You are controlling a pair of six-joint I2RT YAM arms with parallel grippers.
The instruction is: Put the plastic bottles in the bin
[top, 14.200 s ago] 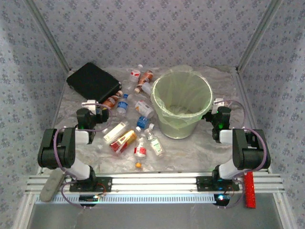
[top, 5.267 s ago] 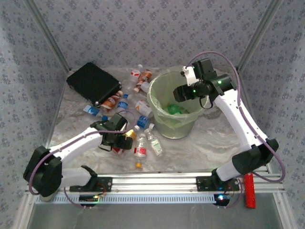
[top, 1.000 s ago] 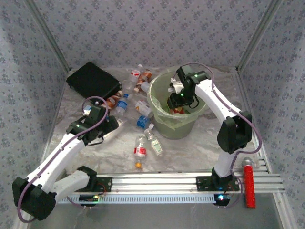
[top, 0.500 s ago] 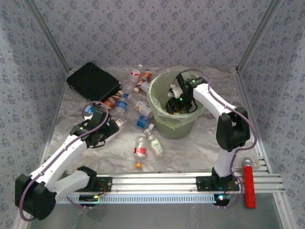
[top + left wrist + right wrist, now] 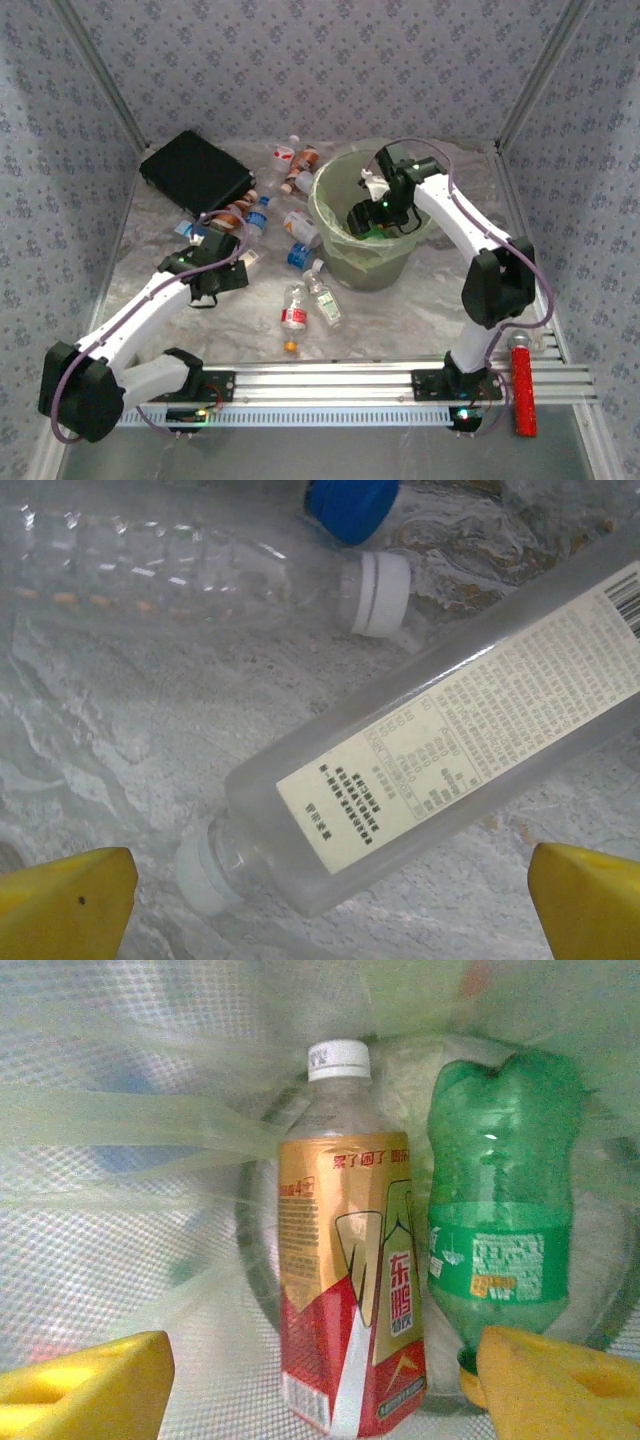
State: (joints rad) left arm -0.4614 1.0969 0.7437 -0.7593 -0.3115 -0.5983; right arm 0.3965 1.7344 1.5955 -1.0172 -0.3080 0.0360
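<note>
Left end effector [image 5: 232, 262] and right end effector [image 5: 365, 218] are both released, gripping nothing. Nearest the arm bases, two small bottles lie on the crinkled surface [image 5: 420, 310]: a red-label bottle [image 5: 293, 314] and a clear bottle [image 5: 325, 300] just beside it.

Farther in and to the left, the left end effector hangs low over the surface. Its yellow fingertips [image 5: 60, 900] are spread wide on either side of a frosted bottle [image 5: 430, 770] that lies on its side, with a gap to each. Just beyond lie a ribbed bottle [image 5: 180, 570] with a white cap and a blue cap [image 5: 350, 505].

To the right stands the bin [image 5: 375, 268]. The right end effector reaches down into it with its fingertips wide apart. Beyond them, at the bottom, a red-and-gold bottle [image 5: 350, 1290] and a green bottle [image 5: 500, 1200] lie side by side.

Left of the bin lies a blue-label bottle [image 5: 300, 256], with others scattered behind it. Farthest back are a white bottle [image 5: 283, 157] and a brown bottle [image 5: 303, 170], near the bin's far rim. The black case [image 5: 195, 172] lies flat in the far left corner.
</note>
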